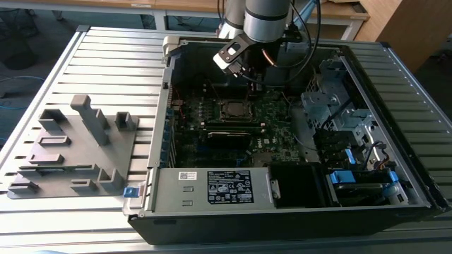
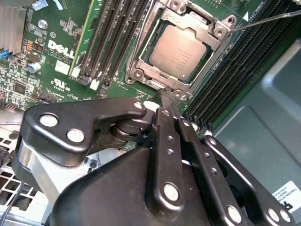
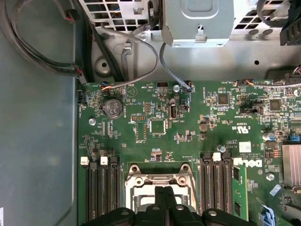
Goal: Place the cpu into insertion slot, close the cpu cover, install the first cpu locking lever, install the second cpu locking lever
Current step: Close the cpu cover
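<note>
Exterior view, its left to its right: a grey fixture block (image 1: pixel 78 143) on the slatted tabletop (image 1: pixel 106 63); the open computer case (image 1: pixel 161 121); the green circuit board (image 1: pixel 272 119) carrying the insertion slot (image 1: pixel 233 109); and the tool (image 1: pixel 249 74) hanging just above and behind the slot.

In the second wrist view the cpu (image 2: pixel 181 52) lies seated in the slot, and the cpu cover (image 2: pixel 196 15) appears folded down around its metal top. A thin wire lever (image 2: pixel 263 19) stands clear of the frame over the memory slots, apparently unlatched. A second wire (image 2: pixel 135 47) runs along the frame's other side; whether it is latched cannot be told.

Handling, as judged: the cpu is light, stiff and smooth-topped, with a fragile underside, and is best taken by its edges. The levers look springy and are best worked at their free ends.

In both wrist views the tool (image 3: pixel 164 193) has its fingers pressed together with nothing between them, tips just beside the frame's edge.
</note>
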